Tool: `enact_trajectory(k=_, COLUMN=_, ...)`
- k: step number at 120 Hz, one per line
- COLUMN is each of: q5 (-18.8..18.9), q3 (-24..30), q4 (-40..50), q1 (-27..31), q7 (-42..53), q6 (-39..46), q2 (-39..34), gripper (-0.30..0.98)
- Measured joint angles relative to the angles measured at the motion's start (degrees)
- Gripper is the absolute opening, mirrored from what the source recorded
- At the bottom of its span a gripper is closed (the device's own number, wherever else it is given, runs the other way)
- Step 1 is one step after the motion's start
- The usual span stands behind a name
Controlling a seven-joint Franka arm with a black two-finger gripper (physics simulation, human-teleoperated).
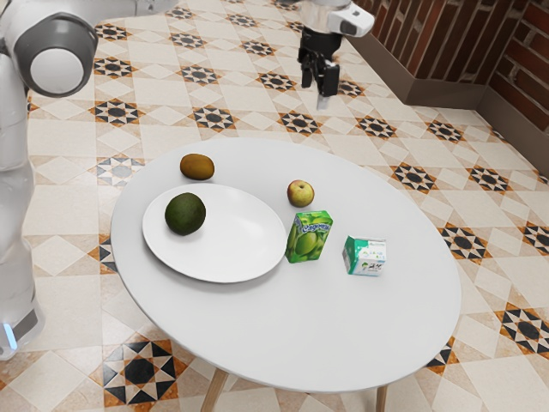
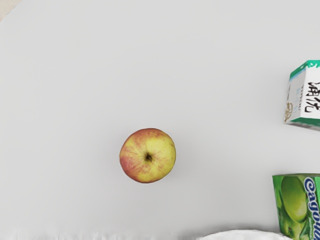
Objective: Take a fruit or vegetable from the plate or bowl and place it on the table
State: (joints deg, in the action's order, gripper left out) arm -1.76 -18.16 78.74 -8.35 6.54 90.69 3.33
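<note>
My gripper (image 1: 318,86) hangs high above the table's far side in the exterior view, open and holding nothing. Well below it, a red-yellow apple (image 1: 300,193) rests directly on the table; the wrist view shows this apple (image 2: 148,155) from above. A dark green avocado-like fruit (image 1: 185,214) lies on the left part of the white oval plate (image 1: 232,257). The plate's rim (image 2: 245,235) also enters the wrist view. Outside the plate, beyond its far edge, a brown oval fruit or vegetable (image 1: 197,166) lies on the white table (image 1: 343,335).
A green juice carton (image 1: 309,237) stands close beside the plate, toward the exterior view's right. Farther right is a small white-and-green carton (image 1: 366,257). Both the green carton (image 2: 299,205) and the white-and-green carton (image 2: 306,95) appear in the wrist view.
</note>
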Motion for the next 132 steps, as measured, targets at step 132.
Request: enact_trajectory(k=132, q5=4.80, q3=0.26, q4=42.89, q1=18.80, q7=-48.95, q6=7.96, q2=-32.23, gripper=0.68)
